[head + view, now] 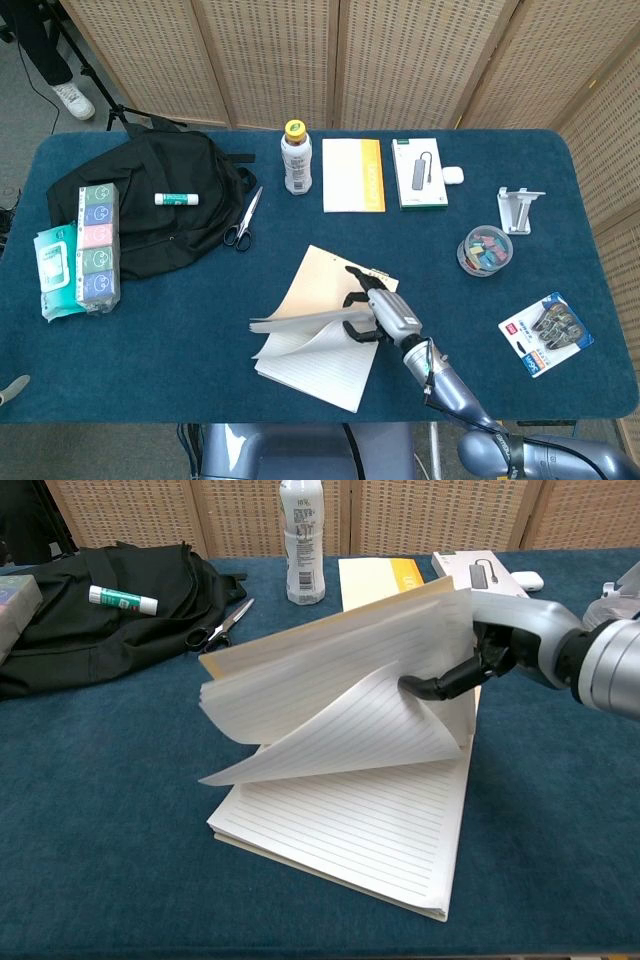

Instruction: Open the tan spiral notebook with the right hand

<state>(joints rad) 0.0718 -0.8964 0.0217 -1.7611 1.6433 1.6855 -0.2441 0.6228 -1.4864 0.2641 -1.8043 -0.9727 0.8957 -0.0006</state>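
The tan spiral notebook (312, 366) lies at the near middle of the blue table (160, 340), with a lined page (350, 830) exposed and flat. Its tan cover (326, 276) and a sheaf of pages (330, 660) stand lifted off the flat stack, and one loose page droops below them. My right hand (385, 315) grips the raised cover and pages at their right edge. In the chest view its dark fingers (440, 685) curl under the sheets while the right hand's (515, 630) silver back sits above. My left hand is in neither view.
A black backpack (150, 200) with a glue stick (178, 199) lies at the back left, beside scissors (242, 222). A bottle (296, 158), yellow booklet (353, 174) and boxed hub (419, 172) line the back. A clip tub (484, 250) and blister pack (546, 333) sit at the right.
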